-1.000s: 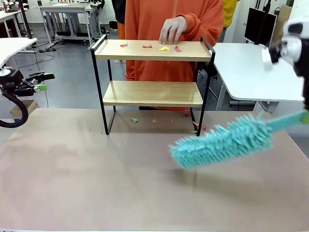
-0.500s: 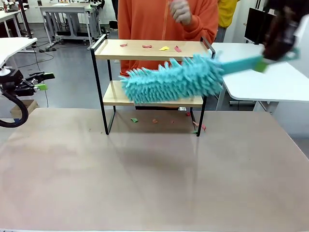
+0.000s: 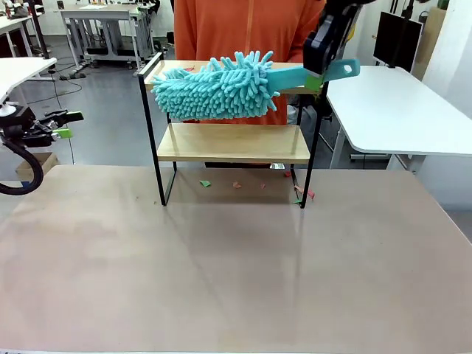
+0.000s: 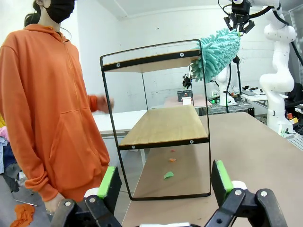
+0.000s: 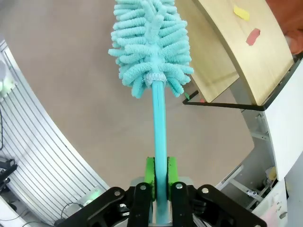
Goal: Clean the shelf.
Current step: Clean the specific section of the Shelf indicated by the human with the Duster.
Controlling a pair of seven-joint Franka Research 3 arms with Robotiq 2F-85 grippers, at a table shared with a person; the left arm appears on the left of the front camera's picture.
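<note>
Right end effector (image 3: 316,72) high — gripping duster (image 3: 217,92)

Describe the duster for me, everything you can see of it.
The duster is turquoise: a fat head of soft chenille fronds on a flat, plastic-looking handle of the same colour. The right end effector is shut on the handle about midway along. The duster lies about level, head toward the robot's left, along the top front edge of the shelf. Whether the fronds touch the top board I can't tell.

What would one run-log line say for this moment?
right gripper: shut on duster handle | duster head: in front of shelf top board | left gripper: open, off to the left | scraps: on top board
</note>
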